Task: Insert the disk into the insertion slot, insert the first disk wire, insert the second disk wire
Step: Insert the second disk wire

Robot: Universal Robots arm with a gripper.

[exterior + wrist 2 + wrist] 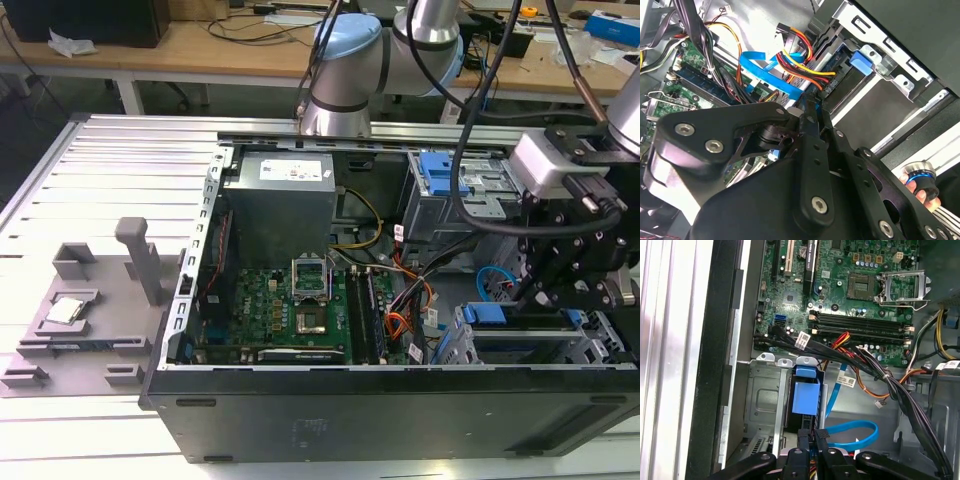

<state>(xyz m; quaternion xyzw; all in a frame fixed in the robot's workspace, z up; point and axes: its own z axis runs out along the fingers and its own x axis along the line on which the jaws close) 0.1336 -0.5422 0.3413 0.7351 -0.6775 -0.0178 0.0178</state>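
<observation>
The disk [805, 397] sits in its blue frame inside the insertion slot [762, 400], a silver-grey cage at the case's front corner, on the exterior view's right [520, 345]. My gripper [812, 437] hangs at the disk's back edge. Its fingers are shut on the dark plug of the second disk wire [852, 432], whose blue loop curves away from the tips. In the second wrist view the gripper [812, 100] meets that blue cable [765, 70]. The first disk wire [807, 70], orange-red strands, ends in a plug against the disk [865, 107] beside the tips.
The open case holds a green motherboard [300, 310], a power supply [280, 200] and a thick black cable bundle [900, 390] crossing near the cage. A grey metal box with a blue latch [450, 180] stands behind the arm. A grey fixture [90, 300] lies on the exterior view's left.
</observation>
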